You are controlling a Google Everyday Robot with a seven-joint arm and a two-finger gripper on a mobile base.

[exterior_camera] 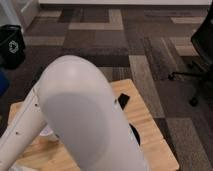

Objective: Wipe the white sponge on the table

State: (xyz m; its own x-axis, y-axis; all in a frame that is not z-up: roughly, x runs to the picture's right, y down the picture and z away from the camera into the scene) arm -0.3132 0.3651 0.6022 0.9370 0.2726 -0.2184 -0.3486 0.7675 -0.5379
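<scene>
My white arm point(80, 120) fills the middle of the camera view and covers most of the light wooden table point(150, 135). The gripper is out of view, and the white sponge is hidden. A small pale object point(47, 133) peeks out under the arm at the left; I cannot tell what it is.
A flat black object point(123, 99) lies on the table just right of the arm, and a dark round shape point(134, 134) shows nearer the front. A black bin point(12, 45) stands on the carpet at far left. An office chair point(200, 55) stands at the right.
</scene>
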